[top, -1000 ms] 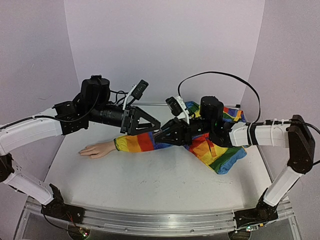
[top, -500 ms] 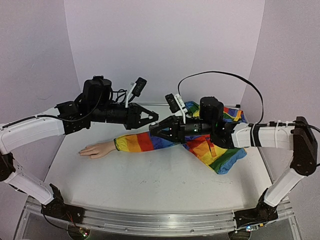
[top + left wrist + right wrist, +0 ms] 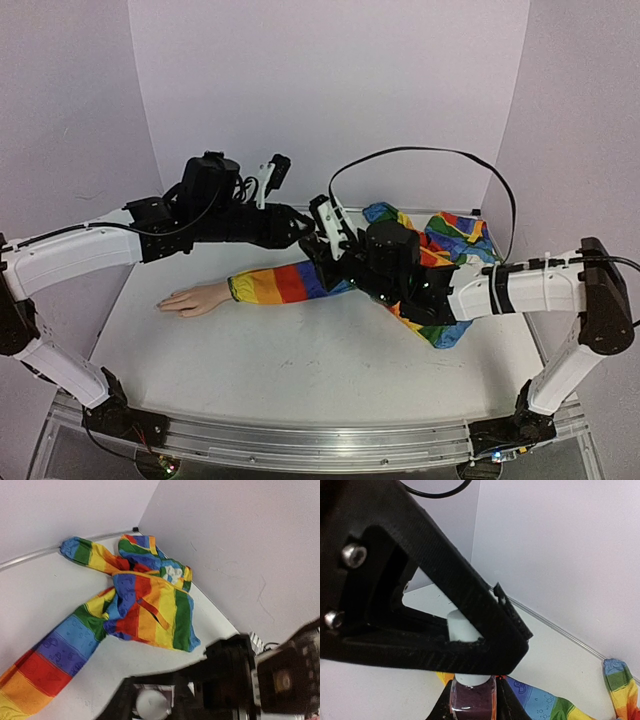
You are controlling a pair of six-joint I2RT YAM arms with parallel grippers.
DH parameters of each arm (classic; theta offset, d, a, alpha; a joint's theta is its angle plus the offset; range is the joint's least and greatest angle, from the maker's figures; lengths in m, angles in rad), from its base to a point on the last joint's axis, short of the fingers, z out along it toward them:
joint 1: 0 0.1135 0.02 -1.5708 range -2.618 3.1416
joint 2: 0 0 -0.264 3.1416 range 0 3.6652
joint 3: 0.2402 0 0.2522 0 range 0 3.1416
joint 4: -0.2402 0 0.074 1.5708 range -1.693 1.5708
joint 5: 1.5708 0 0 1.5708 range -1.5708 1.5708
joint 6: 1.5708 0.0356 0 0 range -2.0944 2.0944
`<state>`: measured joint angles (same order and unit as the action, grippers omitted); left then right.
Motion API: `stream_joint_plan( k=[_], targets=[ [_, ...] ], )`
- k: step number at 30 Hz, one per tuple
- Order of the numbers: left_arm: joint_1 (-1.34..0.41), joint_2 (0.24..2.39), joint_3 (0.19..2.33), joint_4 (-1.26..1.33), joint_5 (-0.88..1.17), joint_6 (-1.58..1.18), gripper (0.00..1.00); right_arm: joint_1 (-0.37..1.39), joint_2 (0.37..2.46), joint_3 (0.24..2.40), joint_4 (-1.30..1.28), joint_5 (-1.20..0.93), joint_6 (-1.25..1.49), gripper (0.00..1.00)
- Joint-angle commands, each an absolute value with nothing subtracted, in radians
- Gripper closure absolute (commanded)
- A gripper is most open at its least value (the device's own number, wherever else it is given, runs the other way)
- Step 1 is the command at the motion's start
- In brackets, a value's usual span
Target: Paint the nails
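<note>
The pale mannequin hand lies flat on the table, its rainbow-striped sleeve trailing to the right. The nails at its fingertips are too small to make out. Above the sleeve my two grippers meet. My right gripper is shut on a small polish bottle of dark purple polish, held tilted toward my left gripper. My left gripper is shut on the bottle's pale grey cap, and its black fingers clamp the cap from both sides. In the left wrist view the cap shows end-on.
The rest of the rainbow garment is bunched at the back right of the white table. Lilac walls close in the back and both sides. A black cable arcs above the right arm.
My left gripper went from open to shut on the bottle's cap. Both grippers shifted together, and the right one rose and turned the bottle toward the left gripper.
</note>
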<state>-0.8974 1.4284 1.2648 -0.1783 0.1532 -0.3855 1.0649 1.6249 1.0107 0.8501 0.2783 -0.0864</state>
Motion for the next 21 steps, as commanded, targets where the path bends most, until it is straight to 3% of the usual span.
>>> stream_joint_plan(
  k=[1,4,7,11,14,21],
  targets=[
    [-0.896,1.37,1.293,-0.251,0.313,-0.4,0.45,0.951,1.545,1.003,0.937,0.108,-0.061,1.0],
    [-0.875,1.342,1.262,-0.193,0.47,-0.39,0.33,0.877,1.504,0.974,0.892,-0.305,-0.01,1.0],
    [-0.867,1.302,1.222,-0.123,0.572,-0.385,0.29,0.836,1.477,0.954,0.891,-0.647,0.083,1.0],
    [-0.865,1.284,1.203,-0.062,0.657,-0.382,0.26,0.832,1.501,0.99,0.913,-0.953,0.195,1.0],
    [-0.867,1.301,1.212,-0.033,0.709,-0.384,0.28,0.833,1.541,1.013,0.998,-1.079,0.302,1.0],
    [-0.893,1.333,1.236,-0.009,0.801,-0.364,0.41,0.831,1.59,1.014,1.16,-1.101,0.443,1.0]
  ],
)
